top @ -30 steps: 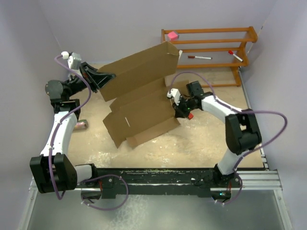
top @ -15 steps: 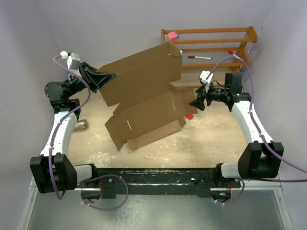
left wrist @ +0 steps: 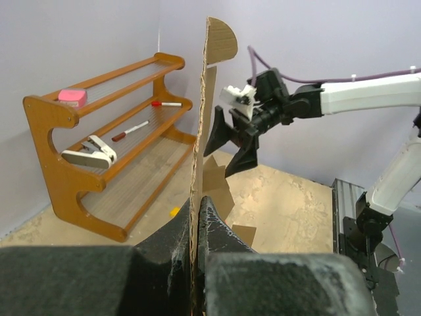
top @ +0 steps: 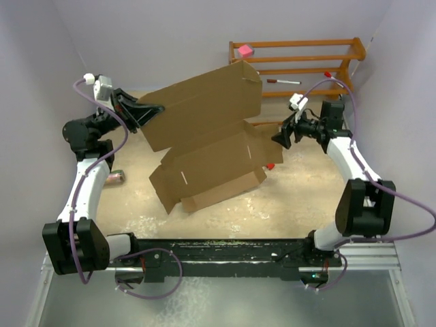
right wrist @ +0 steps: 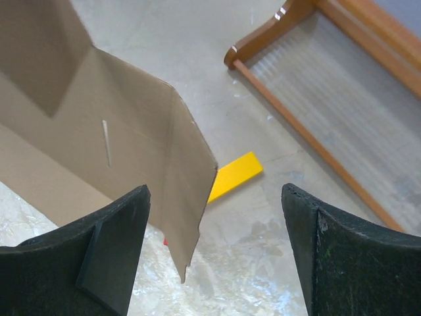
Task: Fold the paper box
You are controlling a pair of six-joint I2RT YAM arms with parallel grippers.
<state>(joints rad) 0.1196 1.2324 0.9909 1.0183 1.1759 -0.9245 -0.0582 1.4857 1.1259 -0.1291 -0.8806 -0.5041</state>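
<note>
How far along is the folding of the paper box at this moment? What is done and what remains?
It is partly done. The paper box has a side flap standing up. In hand: the left gripper is shut on the edge of the raised lid panel. The right gripper is open beside the box's right end and holds nothing. Left: the near flap lies low and the lid is not closed.

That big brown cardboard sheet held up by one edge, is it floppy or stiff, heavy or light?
Probably fairly stiff: the paper box keeps its raised panel flat though the left pincer pinches only one edge. Likely light, since that small pinch holds the panel up. It would probably hinge at its creases, where the lower flaps bend.
</note>
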